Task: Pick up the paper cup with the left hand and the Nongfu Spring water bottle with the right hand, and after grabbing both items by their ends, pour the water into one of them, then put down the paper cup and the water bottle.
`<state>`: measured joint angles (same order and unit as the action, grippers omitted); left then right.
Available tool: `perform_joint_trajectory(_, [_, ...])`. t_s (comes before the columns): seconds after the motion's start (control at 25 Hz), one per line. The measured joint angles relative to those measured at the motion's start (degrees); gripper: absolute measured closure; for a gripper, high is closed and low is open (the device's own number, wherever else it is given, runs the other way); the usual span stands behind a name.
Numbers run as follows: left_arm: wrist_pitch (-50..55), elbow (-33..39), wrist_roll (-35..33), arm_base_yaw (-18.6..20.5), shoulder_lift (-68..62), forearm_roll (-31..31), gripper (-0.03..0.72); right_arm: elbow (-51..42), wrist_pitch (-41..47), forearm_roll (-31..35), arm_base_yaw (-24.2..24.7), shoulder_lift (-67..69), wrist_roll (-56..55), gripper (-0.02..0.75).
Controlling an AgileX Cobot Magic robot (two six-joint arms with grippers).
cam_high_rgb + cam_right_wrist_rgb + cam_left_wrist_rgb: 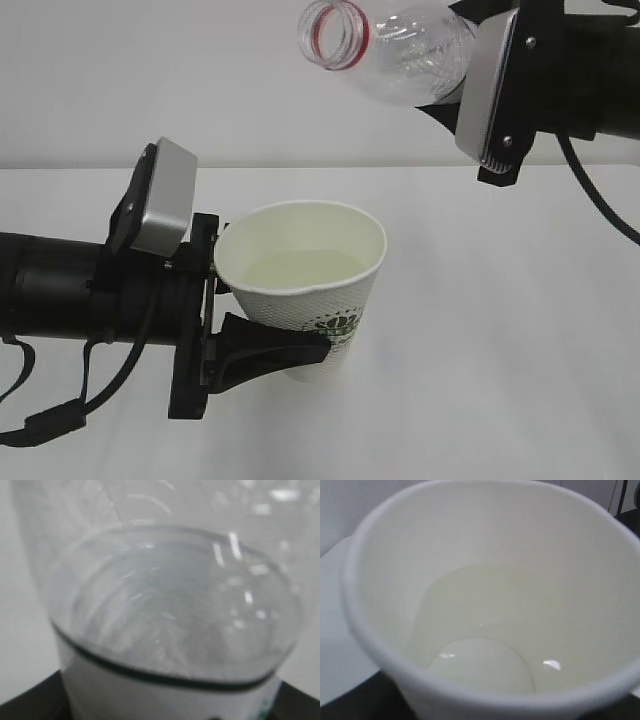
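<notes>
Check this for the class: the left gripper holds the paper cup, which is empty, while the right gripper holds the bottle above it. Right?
Not quite: the paper cup already holds water, as the left wrist view shows. The left gripper does hold it, with the bottle above in the right gripper.

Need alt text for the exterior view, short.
Left end effector holds a white paper cup with water in it above a white table. At top right, the right end effector holds a clear capless bottle tilted, mouth toward the left.
</notes>
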<state>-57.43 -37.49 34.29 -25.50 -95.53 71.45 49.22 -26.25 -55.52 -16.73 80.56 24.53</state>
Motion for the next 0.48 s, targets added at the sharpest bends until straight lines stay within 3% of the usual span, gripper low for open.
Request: perform_joint_trajectory(0.48, [0.0, 0.0, 0.0, 0.0, 0.0, 0.0, 0.196, 0.0, -0.09, 0.1, 0.0, 0.0, -8.0, 0.279])
